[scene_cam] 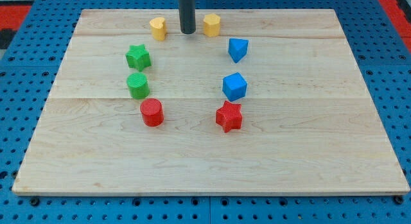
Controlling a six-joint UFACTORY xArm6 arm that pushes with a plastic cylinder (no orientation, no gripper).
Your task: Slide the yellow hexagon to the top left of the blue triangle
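The yellow hexagon [212, 24] sits near the view's top edge of the wooden board [308, 153], just right of centre. The blue triangle [237, 49] lies a short way below and to its right, apart from it. My tip [187, 33] rests on the board between the yellow hexagon and a second yellow block [158, 28]. That block has a notched top. The tip is a little left of the hexagon, with a small gap showing between them.
A blue cube [234, 86] and a red star [228, 116] lie below the blue triangle. On the left are a green star [137, 57], a green cylinder [137, 85] and a red cylinder [152, 112]. Blue pegboard surrounds the board.
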